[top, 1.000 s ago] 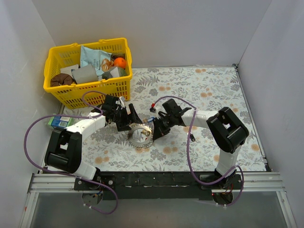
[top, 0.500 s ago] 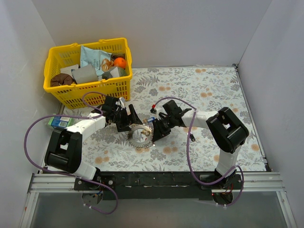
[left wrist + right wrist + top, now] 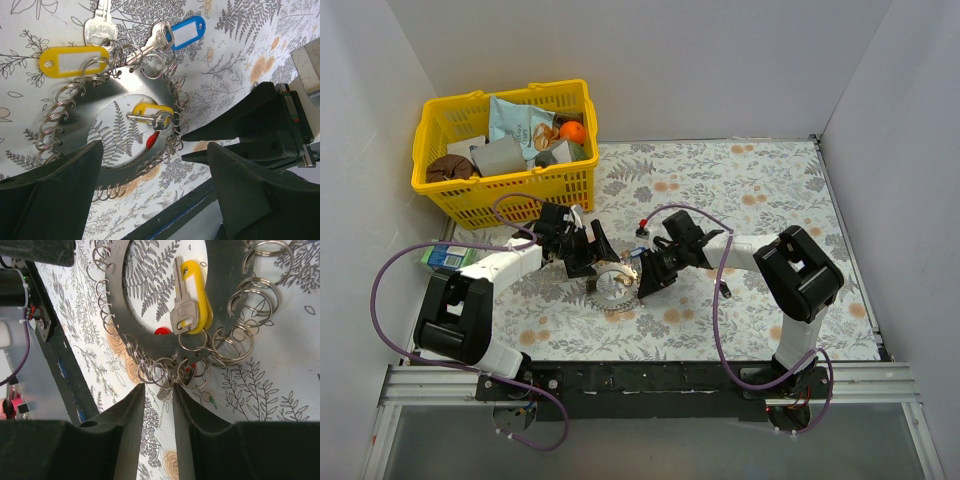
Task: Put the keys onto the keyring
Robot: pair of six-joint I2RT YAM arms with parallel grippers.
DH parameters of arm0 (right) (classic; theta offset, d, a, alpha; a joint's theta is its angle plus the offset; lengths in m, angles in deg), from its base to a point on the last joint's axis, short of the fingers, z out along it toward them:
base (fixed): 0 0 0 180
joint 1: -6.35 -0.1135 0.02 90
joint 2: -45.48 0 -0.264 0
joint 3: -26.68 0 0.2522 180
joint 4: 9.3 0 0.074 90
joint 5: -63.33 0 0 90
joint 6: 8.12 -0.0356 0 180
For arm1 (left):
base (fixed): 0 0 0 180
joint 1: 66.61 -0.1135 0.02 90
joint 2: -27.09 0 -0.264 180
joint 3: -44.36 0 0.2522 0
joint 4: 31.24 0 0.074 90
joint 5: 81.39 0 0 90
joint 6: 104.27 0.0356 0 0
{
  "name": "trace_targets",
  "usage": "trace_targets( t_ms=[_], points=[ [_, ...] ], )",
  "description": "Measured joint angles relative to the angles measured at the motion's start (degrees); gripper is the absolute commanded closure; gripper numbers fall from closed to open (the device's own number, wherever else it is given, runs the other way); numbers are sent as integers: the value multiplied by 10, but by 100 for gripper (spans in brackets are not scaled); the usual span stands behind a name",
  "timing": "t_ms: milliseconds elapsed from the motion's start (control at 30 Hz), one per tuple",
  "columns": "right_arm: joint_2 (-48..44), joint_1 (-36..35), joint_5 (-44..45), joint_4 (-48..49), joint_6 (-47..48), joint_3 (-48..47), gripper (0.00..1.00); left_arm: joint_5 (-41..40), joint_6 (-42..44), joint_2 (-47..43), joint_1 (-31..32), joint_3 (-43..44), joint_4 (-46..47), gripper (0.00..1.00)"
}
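Observation:
The keyring [image 3: 615, 285] is a flat silver disc fringed with small split rings, lying on the floral mat. In the left wrist view [image 3: 107, 97] a yellow-tagged key [image 3: 75, 57] and a blue-tagged key [image 3: 185, 32] hang off its far edge. Another yellow-tagged key [image 3: 152, 111] and a red piece [image 3: 151, 141] lie in its centre hole. My left gripper [image 3: 592, 255] is wide open over the disc's left side. My right gripper [image 3: 160, 390] is open by a narrow gap at the disc's [image 3: 150, 342] fringe, with a small key [image 3: 164, 392] hanging between its tips.
A yellow basket [image 3: 505, 185] full of goods stands at the back left. A blue-green carton [image 3: 445, 257] lies by the left arm. A small red-tipped item [image 3: 642, 222] sits behind the right gripper. The table's dark front edge [image 3: 200, 200] is close to the keyring.
My right gripper has crept left, closer to the keyring's right edge. The left gripper has stayed in place.

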Motion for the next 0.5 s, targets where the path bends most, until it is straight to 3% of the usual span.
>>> trace_targets(
  t_ms=[333, 500],
  points=[
    [0, 0, -13, 11, -7, 14, 62, 0, 0, -1, 0, -9, 0, 15],
    [0, 0, -1, 28, -22, 22, 62, 6, -6, -7, 2, -20, 9, 21]
  ],
)
